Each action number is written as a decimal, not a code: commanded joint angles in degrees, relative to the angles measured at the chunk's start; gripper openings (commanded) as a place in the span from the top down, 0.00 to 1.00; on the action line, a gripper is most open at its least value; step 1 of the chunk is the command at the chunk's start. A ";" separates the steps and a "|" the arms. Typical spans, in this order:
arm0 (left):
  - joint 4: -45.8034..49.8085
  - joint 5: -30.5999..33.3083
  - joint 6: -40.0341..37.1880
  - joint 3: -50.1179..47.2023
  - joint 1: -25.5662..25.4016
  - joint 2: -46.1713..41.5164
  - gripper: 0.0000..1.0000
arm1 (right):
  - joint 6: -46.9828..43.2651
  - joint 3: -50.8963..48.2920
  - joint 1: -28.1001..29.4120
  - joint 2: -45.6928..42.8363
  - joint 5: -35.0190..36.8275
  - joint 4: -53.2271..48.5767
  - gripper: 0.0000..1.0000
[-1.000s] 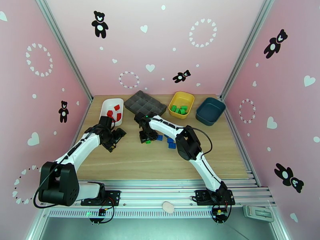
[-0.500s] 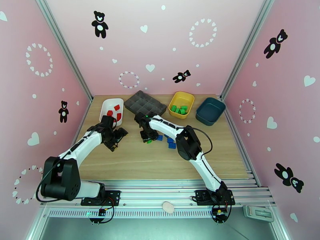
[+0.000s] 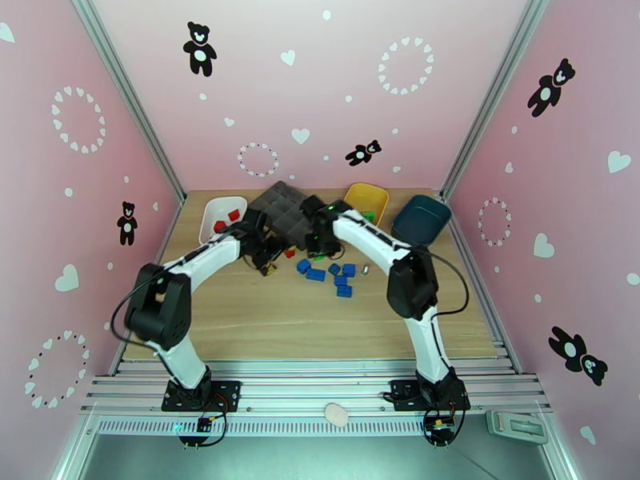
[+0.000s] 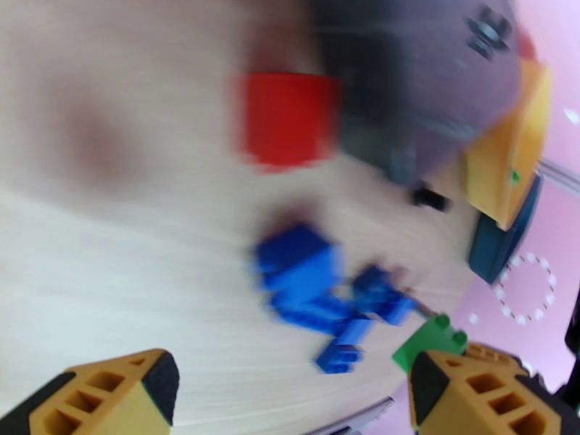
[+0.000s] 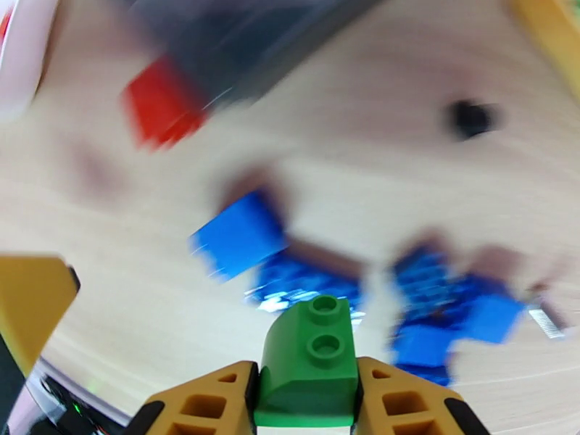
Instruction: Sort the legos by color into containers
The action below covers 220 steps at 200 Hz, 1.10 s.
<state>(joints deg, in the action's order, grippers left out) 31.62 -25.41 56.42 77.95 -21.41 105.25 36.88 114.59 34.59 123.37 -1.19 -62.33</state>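
My right gripper (image 5: pixel 308 396) is clamped on a green lego (image 5: pixel 310 357), its studs showing. My left gripper (image 4: pixel 290 378) gapes wide and holds nothing. From the green brick, blue legos (image 5: pixel 243 237) lie on the table (image 5: pixel 377 139) at twelve o'clock and a red lego (image 5: pixel 163 110) at ten.

The view is smeared by motion. A pile of blue legos (image 4: pixel 319 291) lies on the pale wooden tabletop (image 4: pixel 109 233). Past the pile, away from the left claw (image 4: pixel 290 391), sits a red lego (image 4: pixel 290 121), just beside a dark grey tray (image 4: pixel 428 74). A yellow container (image 4: pixel 507 161) and a dark teal container (image 4: pixel 499 244) stand to the pile's far side, with a small black bit (image 4: pixel 429 197) between them and the pile. A green lego (image 4: pixel 429 344) shows close beside the pile. The claw's orange fingers (image 4: pixel 109 393) stand wide apart, nearer than the pile, holding nothing.
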 commanded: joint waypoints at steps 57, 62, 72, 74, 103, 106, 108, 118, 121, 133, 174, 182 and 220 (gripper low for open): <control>4.69 -9.61 -2.07 26.58 -4.07 16.50 0.10 | 1.41 8.58 -14.99 2.11 1.97 -0.13 0.71; 5.23 -9.80 -2.31 27.94 -4.08 17.19 0.10 | 1.71 9.73 -15.62 2.89 1.62 -0.03 0.71; 6.37 -9.85 -2.62 30.51 -4.09 18.35 0.10 | 2.42 12.55 -16.90 4.65 0.95 0.19 0.71; 6.62 -9.77 -2.74 30.99 -4.04 18.48 0.10 | 2.52 13.13 -17.14 5.12 0.82 0.19 0.71; 12.03 -7.47 -5.52 36.92 -4.08 20.26 0.11 | 5.39 20.39 -20.30 10.44 -1.72 0.83 0.61; 12.58 -7.16 -5.82 37.41 -4.06 20.33 0.11 | 5.70 20.82 -20.54 10.89 -2.11 1.07 0.60; 12.94 -6.99 -6.13 37.66 -4.07 20.41 0.11 | 5.91 21.07 -20.73 11.14 -2.29 1.24 0.59; 14.61 -5.95 -7.35 38.65 -4.06 20.39 0.11 | 6.83 21.95 -21.51 12.36 -3.71 2.13 0.54; 15.30 -5.50 -7.70 38.88 -4.08 20.28 0.11 | 7.09 22.22 -21.72 12.64 -4.01 2.22 0.52; 17.44 -3.69 -9.13 39.30 -4.07 19.85 0.11 | 7.71 22.91 -22.27 13.43 -5.06 2.96 0.48; 23.29 5.53 -13.06 36.54 -4.01 16.25 0.15 | 6.06 22.71 -22.03 12.33 -6.29 2.79 0.45; 24.25 7.92 -13.53 35.59 -4.14 15.38 0.15 | 5.32 22.14 -21.66 11.56 -6.04 2.56 0.45; 26.93 17.38 -14.11 29.92 -4.10 11.30 0.15 | 1.15 16.32 -18.62 5.46 -4.11 2.81 0.45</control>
<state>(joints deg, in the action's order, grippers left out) 54.50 -16.80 44.25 110.61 -25.28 121.27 41.30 133.71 13.50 135.33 -6.04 -59.33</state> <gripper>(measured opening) 0.853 0.547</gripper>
